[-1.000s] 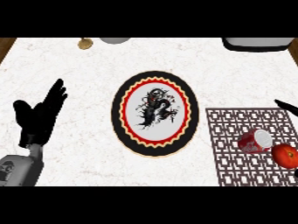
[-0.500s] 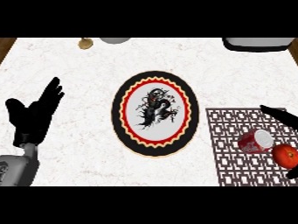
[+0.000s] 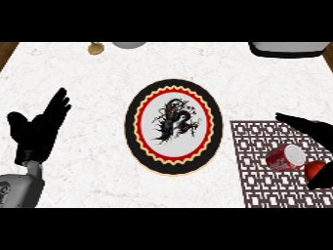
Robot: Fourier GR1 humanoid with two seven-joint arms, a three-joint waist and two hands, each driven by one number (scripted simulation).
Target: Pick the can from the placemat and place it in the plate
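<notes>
Black fingers of the right hand (image 3: 326, 139) stretch out straight over the far right side of the placemat (image 3: 252, 166), spread wide, with the thumb lower down near the mat's right edge — nothing is held. Between the long fingers above and the thumb below lies the can (image 3: 285, 157), red and white, standing upright with its pale top facing up; it rests on the placemat, just under the fingers, though whether they touch it cannot be told. Just beside the can, to its right, sits a small red round thing (image 3: 317, 170), partly hidden by the thumb.

Left of the placemat, close to its edge but apart from it, lies the plate (image 3: 134, 141): black rim, a red and yellow zigzag ring, a pale centre with a dark dragon figure. It holds nothing.

Well apart, at the view's left, the left hand (image 3: 37, 131) rests open with fingers up on its grey forearm (image 3: 14, 188) — all on a white marble counter (image 3: 90, 78).
</notes>
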